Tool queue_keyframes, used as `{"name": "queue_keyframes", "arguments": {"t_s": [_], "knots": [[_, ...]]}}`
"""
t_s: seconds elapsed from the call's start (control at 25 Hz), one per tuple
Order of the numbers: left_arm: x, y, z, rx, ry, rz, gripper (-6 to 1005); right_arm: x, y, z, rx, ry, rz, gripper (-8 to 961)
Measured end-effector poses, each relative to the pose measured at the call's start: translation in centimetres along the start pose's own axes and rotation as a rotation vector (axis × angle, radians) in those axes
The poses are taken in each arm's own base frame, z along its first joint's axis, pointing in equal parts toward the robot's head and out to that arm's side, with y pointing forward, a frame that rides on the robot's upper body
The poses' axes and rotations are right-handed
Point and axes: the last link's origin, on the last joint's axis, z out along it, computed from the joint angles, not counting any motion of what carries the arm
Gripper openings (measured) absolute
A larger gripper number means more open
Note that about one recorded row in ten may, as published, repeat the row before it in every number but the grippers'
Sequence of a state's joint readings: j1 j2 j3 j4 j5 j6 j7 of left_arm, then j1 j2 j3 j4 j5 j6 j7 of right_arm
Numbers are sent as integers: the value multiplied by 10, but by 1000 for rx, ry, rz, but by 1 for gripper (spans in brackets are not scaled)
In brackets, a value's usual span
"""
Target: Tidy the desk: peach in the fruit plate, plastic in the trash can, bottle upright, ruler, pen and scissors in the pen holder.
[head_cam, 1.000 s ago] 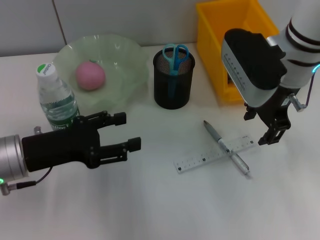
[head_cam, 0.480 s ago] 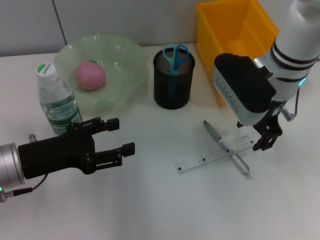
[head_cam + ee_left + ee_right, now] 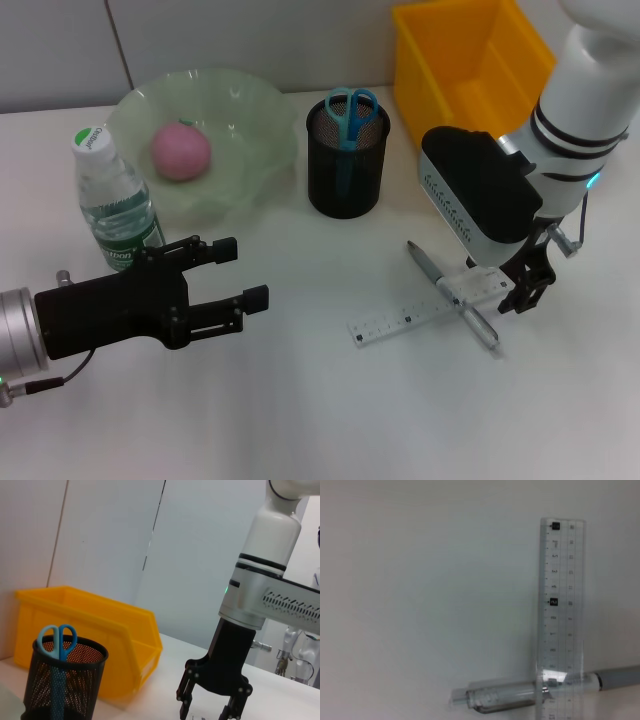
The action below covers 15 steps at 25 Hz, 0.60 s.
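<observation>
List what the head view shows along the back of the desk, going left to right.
Water bottle → fruit plate holding the peach → pen holder with scissors → yellow bin.

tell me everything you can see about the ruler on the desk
The ruler is a clear, flat plastic strip with printed black marks and numbers. It lies flat on the white desk, in front of the pen holder, crossing the grey pen. The right tool hangs open above its end; nothing grips it.
</observation>
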<state>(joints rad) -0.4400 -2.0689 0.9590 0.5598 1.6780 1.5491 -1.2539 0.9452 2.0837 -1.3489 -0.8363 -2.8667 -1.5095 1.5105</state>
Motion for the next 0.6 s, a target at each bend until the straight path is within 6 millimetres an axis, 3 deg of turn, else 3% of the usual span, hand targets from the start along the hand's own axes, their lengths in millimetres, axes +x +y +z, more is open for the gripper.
{"name": "queue_keyframes", "arguments": {"t_s": [0.6], "knots": [[0, 1, -1, -6, -4, -1, 797, -2, 0, 8, 14, -11, 8, 645]]}}
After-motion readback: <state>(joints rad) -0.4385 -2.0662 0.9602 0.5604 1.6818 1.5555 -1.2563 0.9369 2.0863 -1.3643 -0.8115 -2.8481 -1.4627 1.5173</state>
